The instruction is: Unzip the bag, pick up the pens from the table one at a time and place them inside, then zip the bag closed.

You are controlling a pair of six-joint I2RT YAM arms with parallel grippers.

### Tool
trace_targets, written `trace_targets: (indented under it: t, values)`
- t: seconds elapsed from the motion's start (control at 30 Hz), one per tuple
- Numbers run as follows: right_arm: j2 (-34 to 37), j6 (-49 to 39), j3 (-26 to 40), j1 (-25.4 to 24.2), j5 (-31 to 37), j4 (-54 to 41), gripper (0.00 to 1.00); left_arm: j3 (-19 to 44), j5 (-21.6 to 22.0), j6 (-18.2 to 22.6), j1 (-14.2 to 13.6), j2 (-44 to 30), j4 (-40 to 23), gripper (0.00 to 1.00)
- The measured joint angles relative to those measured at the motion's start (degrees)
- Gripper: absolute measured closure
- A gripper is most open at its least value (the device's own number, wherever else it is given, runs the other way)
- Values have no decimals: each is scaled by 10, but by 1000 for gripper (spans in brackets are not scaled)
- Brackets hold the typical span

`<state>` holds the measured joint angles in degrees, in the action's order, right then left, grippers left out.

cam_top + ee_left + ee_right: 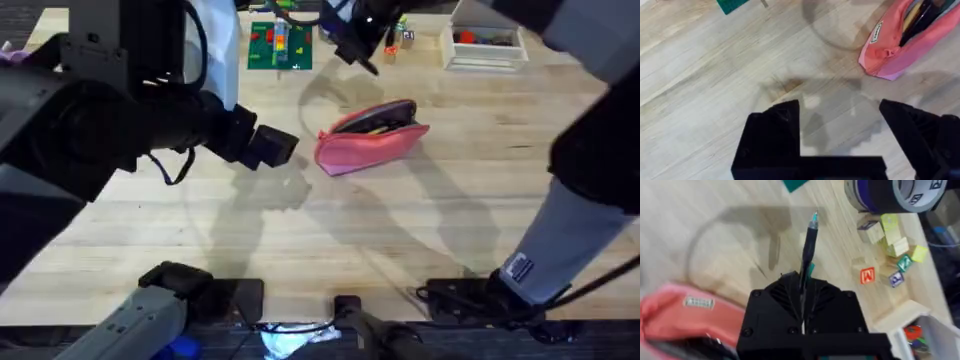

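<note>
My right pincer [802, 287] is clamped tight on a slim black pen [808, 247], whose shaft sticks out past my fingers with its tip pointing away from the wrist; in the overhead view that pincer [362, 52] sits at the upper middle of the frame, above and just left of the bag. My left pincer [840, 125] hangs with its two black fingers [775, 127] spread wide and nothing between them, over bare wood; overhead it [270, 145] shows left of centre, near the bag's left end but not touching it. The long, soft pink fabric pencil pouch [372, 138] lies just above the centre of the frame on the light wooden butcher-block table [400, 230], tilted so its right end is higher in the frame. Its zipper mouth gapes open along the top edge, and inside I can see a tan-yellow pen [910, 16] lying beside something dark. A small white label [876, 33] is stitched near the pouch's end. Beyond it, at the frame's top, lie a green board [279, 45] and a white rectangular box [483, 45].
</note>
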<state>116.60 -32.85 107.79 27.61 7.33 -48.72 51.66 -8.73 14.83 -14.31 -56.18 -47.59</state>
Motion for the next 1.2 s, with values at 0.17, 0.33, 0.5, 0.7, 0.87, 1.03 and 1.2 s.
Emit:
trace_targets:
  t: [0.17, 0.33, 0.5, 0.7, 0.87, 1.03, 1.2]
  values:
    - [-40, -79, 0, -3, 2, -41, 970, 0, 0, 0, 0, 0, 0, 7]
    - [-81, -155, 0, -5, 4, -94, 970, 0, 0, 0, 0, 0, 0, 6]
    - [-112, -217, 0, -9, 4, -131, 970, 0, 0, 0, 0, 0, 0, 6]
    - [-143, -295, 0, -19, -24, -176, 970, 0, 0, 0, 0, 0, 0, 7]
    - [-176, -339, -36, -36, -48, -179, 970, 0, 0, 0, 0, 0, 0, 6]
    - [-215, -386, -108, -44, -53, -186, 970, 0, 0, 0, 0, 0, 0, 6]
    - [-236, -413, -170, -44, -54, -185, 970, 0, 0, 0, 0, 0, 1, 7]
